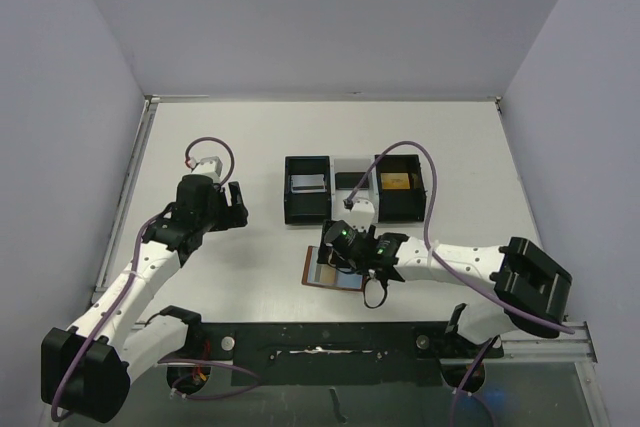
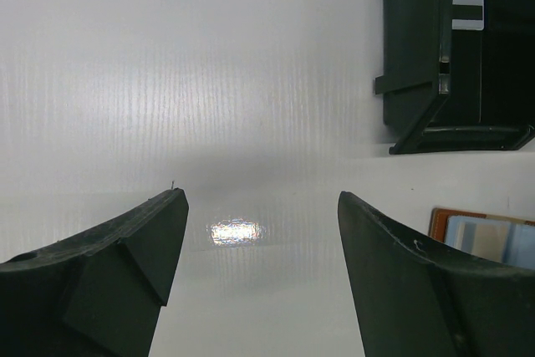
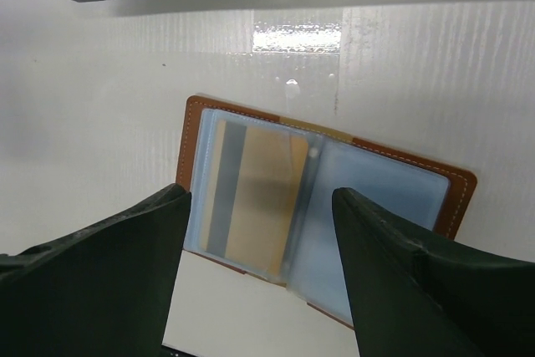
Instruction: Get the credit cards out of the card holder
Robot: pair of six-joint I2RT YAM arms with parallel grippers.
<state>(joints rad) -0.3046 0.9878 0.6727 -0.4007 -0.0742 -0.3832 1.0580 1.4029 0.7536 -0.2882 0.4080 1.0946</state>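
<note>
The card holder (image 3: 201,135) lies open on the table, brown leather with blue-grey see-through pockets. A gold credit card (image 3: 259,194) with a dark stripe sits inside its left pocket. My right gripper (image 3: 259,198) hangs open just above the holder, one finger on each side of that pocket and nothing between them. From above, the holder (image 1: 325,275) shows partly under the right gripper (image 1: 338,255). My left gripper (image 1: 238,205) is open over bare table, well left of the holder; in its wrist view the gripper (image 2: 259,198) holds nothing and the holder's corner (image 2: 485,236) peeks in at the right.
A black-and-white three-compartment tray (image 1: 355,209) stands just behind the holder. Its left compartment holds a grey card (image 1: 307,184) and its right compartment a gold card (image 1: 393,182). The same tray (image 2: 418,56) is at the top right of the left wrist view.
</note>
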